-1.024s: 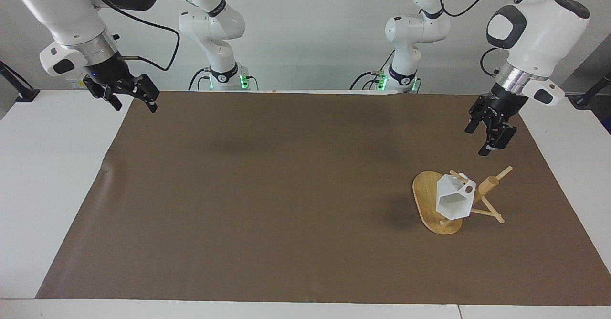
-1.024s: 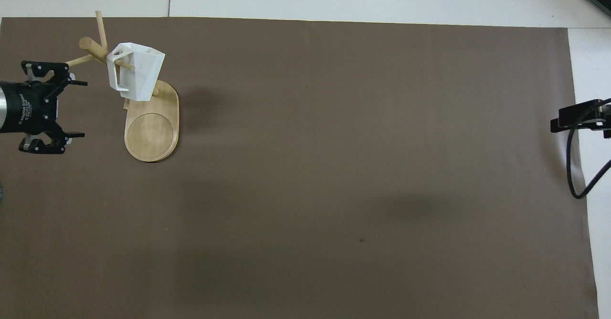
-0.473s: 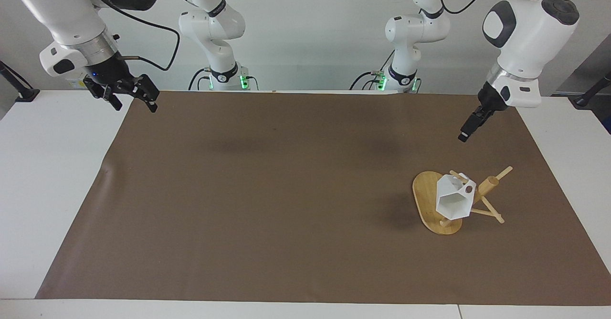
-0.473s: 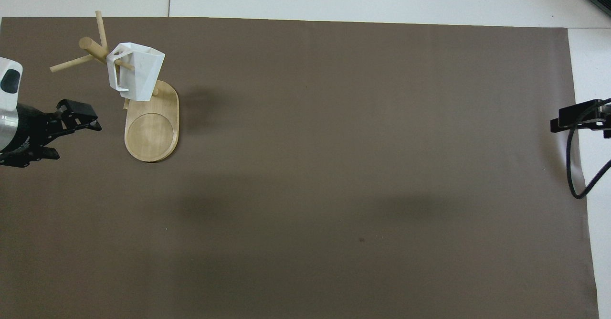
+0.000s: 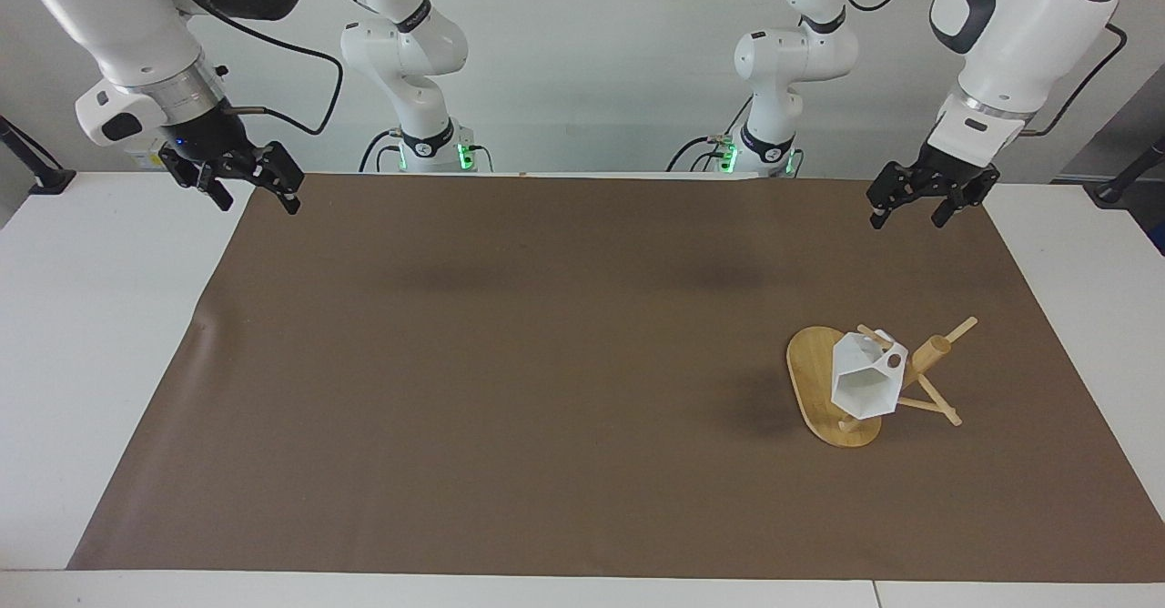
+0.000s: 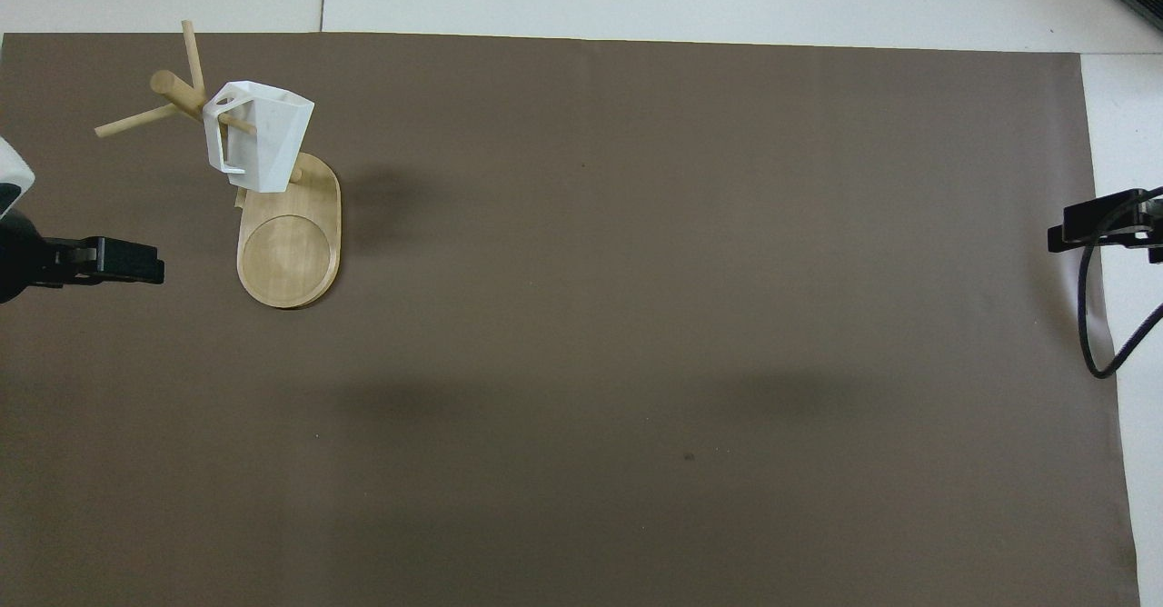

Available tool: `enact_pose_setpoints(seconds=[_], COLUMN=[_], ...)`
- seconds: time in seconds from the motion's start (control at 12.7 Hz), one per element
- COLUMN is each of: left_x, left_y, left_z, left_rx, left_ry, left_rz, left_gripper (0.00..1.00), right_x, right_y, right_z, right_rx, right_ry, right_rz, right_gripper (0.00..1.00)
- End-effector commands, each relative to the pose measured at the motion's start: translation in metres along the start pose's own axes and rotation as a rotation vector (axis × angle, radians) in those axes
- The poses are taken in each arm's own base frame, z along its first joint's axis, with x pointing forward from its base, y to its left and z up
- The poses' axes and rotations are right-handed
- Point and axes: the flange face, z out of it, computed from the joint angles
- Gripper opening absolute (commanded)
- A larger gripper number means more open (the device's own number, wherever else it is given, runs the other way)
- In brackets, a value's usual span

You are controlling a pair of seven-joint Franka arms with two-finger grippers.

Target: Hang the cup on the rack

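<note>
Cup point(image 5: 862, 385) hung by its handle hole on a peg of the rack point(image 5: 824, 388), toward left arm's end of table point(image 5: 109, 335); task looked done. Left pincer point(image 5: 921, 198) apart, empty, raised over the mat (clear of rack). Right pincer point(image 5: 244, 182) apart, waiting. Overhead view showed peg through handle; facing view showed both pincers whole.

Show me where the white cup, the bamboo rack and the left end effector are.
cup point(image 5: 865, 382): facing view, on its faceted body.
rack point(image 6: 289, 248): overhead view, on its oval base.
left end effector point(image 5: 917, 207): facing view, midway between its open fingertips.
</note>
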Motion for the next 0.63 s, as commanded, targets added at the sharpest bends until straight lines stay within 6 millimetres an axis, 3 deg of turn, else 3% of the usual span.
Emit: enact_pose_setpoints(seconds=[0.0, 0.24, 0.55], left_x=[-0.002, 0.012, 0.005], left_y=[0.003, 0.006, 0.005], left_z=[-0.042, -0.073, -0.065], left_rx=[0.077, 0.068, 0.057], left_ry=[-0.022, -0.081, -0.064], left_rz=[0.053, 0.06, 0.046], left_gripper=[1.0, 1.0, 1.0], right_x=[-0.008, -0.008, -0.008], right_y=[0.001, 0.001, 0.001], right_z=[-0.001, -0.001, -0.001], right_rx=[0.002, 0.002, 0.002], right_ry=[-0.001, -0.001, -0.001], right_rz=[-0.013, -0.013, -0.013], right_gripper=[1.0, 1.0, 1.0])
